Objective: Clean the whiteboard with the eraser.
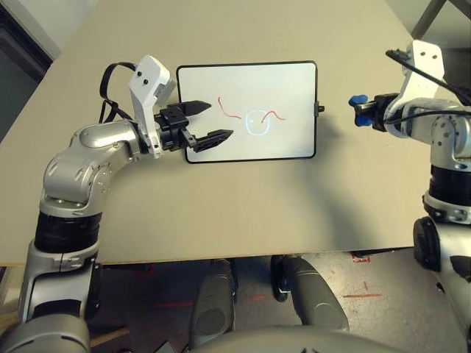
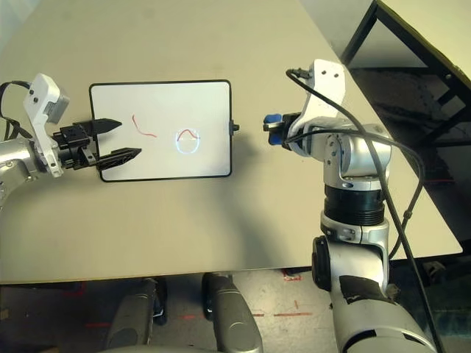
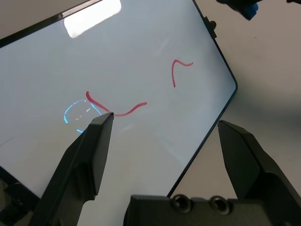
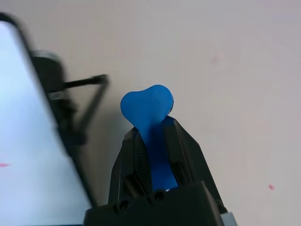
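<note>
Two grippers reach over one pale table [image 1: 309, 213], seen in the left eye view. The whiteboard [image 1: 291, 140], with its thin black frame, lies flat, toward 12 o'clock from the middle of the view. On it are a red bent line [image 1: 227, 112], a red wavy line [image 1: 274, 115] and a bright blue ring [image 1: 257, 134]. The wavy line cuts into the ring, and the bent line is at about 10 o'clock from the ring. The left gripper [image 1: 221, 119] comes in from the board's 9 o'clock side, jaws spread wide, with nothing between them. Its tips are over the board. Past the black knob [image 1: 320, 109] on the board's 3 o'clock side is the right gripper [image 1: 360, 112]. It pinches the blue eraser [image 1: 359, 101], which is off the board, at 3 o'clock from it.

The right eye view has the same things, and also another table [image 2: 441, 29] with dark legs, out toward 1 o'clock. Red marks [image 2: 293, 314] are on the floor [image 2: 283, 331], near 6 o'clock.

Up close in the left wrist view, the two black fingers stand far apart, and both red lines show plainly on the white.

For the right wrist view, the fingers squeeze the eraser from both sides. Its wide, round end pokes out past the tips. The board's edge is near, not touching the eraser.
</note>
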Robot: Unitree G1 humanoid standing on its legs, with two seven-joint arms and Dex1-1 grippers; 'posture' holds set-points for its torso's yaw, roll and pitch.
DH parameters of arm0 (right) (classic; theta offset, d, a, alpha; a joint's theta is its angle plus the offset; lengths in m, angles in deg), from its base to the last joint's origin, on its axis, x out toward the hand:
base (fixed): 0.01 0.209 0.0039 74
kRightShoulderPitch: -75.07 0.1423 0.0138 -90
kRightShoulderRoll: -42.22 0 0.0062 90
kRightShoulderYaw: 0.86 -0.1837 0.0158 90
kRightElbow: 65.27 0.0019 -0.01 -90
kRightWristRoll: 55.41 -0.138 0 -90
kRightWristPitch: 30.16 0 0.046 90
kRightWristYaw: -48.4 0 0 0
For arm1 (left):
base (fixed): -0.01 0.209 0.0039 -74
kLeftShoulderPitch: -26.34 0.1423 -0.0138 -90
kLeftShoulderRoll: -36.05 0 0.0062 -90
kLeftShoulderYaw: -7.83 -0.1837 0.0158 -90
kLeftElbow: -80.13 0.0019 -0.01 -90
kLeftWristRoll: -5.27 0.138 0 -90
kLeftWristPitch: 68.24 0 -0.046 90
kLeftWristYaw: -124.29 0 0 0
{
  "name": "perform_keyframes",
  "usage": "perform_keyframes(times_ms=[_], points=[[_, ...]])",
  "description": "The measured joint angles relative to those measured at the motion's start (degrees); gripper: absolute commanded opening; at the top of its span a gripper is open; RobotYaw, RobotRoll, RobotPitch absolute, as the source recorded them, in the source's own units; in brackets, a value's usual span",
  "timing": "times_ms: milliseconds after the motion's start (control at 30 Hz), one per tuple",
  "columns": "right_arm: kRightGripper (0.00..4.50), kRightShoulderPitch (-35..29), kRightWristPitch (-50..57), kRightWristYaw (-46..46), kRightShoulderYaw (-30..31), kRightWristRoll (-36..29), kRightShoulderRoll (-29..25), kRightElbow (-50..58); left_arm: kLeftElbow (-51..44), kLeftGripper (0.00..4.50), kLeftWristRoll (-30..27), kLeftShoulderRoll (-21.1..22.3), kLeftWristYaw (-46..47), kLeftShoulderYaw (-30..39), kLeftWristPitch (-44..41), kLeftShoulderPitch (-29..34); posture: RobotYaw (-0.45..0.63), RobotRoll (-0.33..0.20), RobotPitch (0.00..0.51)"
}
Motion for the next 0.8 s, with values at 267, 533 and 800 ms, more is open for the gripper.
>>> perform_keyframes(times_ms=[267, 533, 800], points=[[0.57, 2.2, -4.0, 6.0, 10.1, -2.5, 1.3, 5.1, 0.8, 4.5, 0.1, 0.4, 0.0, 0.0, 0.0, -1.4, 0.01, 0.0, 0.195], [0.56, 2.2, -11.5, 7.9, 17.2, -0.9, 3.1, 4.1, 1.5, 4.5, 0.2, 0.2, -0.1, -0.4, 0.1, -2.1, 0.01, 0.0, 0.196], [0.56, 1.9, -19.1, 8.9, 23.6, 3.9, 5.0, -0.4, 1.5, 4.5, 0.2, -0.6, 0.0, -0.7, 0.1, -2.1, 0.03, 0.0, 0.201]])
